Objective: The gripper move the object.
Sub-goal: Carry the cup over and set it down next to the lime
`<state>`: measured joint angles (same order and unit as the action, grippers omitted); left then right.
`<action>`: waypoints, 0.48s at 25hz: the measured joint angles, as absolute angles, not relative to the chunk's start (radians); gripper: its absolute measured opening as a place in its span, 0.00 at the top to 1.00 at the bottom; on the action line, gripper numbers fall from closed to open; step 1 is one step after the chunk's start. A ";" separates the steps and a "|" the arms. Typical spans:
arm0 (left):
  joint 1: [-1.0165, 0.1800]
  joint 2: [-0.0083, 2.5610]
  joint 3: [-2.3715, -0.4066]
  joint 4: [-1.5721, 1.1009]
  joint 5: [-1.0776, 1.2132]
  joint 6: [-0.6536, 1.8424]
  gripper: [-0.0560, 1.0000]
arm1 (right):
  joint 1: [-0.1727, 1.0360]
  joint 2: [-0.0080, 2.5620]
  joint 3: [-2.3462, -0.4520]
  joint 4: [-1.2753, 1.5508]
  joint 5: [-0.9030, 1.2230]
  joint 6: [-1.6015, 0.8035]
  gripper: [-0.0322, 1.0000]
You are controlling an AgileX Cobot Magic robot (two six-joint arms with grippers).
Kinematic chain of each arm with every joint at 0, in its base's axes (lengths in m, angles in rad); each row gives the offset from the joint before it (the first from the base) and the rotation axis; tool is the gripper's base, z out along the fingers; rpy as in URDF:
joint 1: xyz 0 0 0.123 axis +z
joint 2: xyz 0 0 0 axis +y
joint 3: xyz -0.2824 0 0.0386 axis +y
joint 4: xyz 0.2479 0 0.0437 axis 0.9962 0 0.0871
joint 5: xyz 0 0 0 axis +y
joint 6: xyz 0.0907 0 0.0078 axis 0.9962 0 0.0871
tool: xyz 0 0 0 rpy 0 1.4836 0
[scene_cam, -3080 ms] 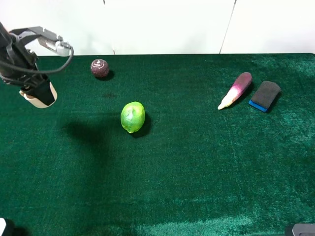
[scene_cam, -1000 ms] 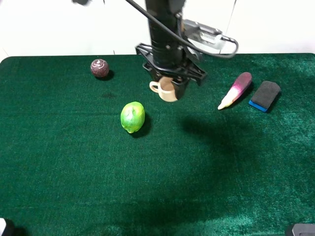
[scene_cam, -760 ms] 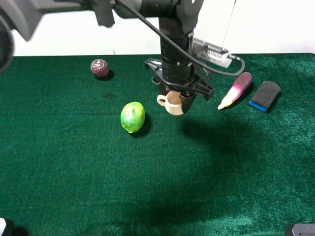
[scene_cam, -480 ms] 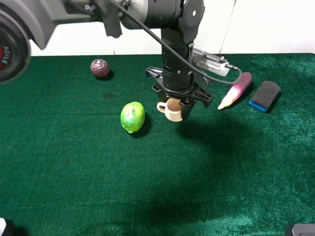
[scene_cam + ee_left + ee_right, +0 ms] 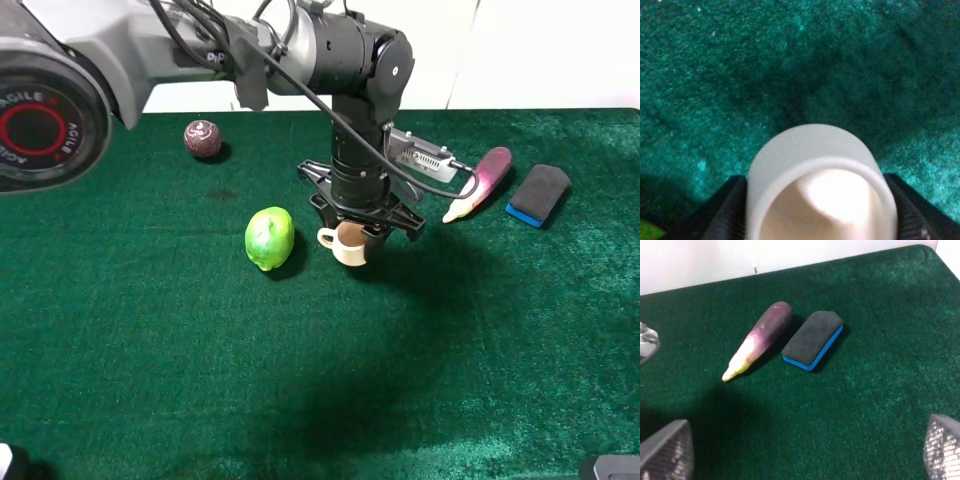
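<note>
You're clamping the cream cup (image 5: pixel 347 248) in the left gripper (image 5: pixel 357 233), low over the green cloth (image 5: pixel 200 350) just beside the lime (image 5: pixel 269 238); releasing before it's seated is risking it tipping into the lime.

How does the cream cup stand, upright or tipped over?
Upright. The cup has its mouth facing up between the left gripper's jaws, and its handle points sideways toward the green fruit.

Was grey at upper link (image 5: pixel 120 45), black at wrist (image 5: pixel 350 55) and left gripper (image 5: pixel 357 235); bore red-ringed joint cap (image 5: pixel 35 128), lettering perhaps "AGILE"; carried black cables (image 5: pixel 300 82), silver part (image 5: pixel 425 160).
</note>
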<state>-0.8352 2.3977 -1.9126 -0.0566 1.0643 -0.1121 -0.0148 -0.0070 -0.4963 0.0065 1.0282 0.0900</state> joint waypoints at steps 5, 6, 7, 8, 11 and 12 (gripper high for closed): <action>-0.835 2.422 -1.913 -0.054 1.056 -0.111 0.41 | -0.015 -0.007 -0.496 0.006 1.028 0.090 0.30; -0.835 2.422 -1.913 -0.054 1.053 -0.111 0.41 | -0.015 -0.007 -0.496 0.006 1.028 0.090 0.30; -0.835 2.422 -1.913 -0.054 1.053 -0.111 0.41 | -0.015 -0.007 -0.496 0.006 1.028 0.090 0.30; -0.835 2.422 -1.913 -0.054 1.050 -0.111 0.41 | -0.015 -0.007 -0.496 0.006 1.028 0.090 0.30; -0.835 2.422 -1.913 -0.054 1.049 -0.111 0.41 | -0.015 -0.007 -0.496 0.006 1.028 0.090 0.30; -0.835 2.422 -1.913 -0.054 1.049 -0.111 0.41 | -0.015 -0.007 -0.496 0.006 1.028 0.090 0.30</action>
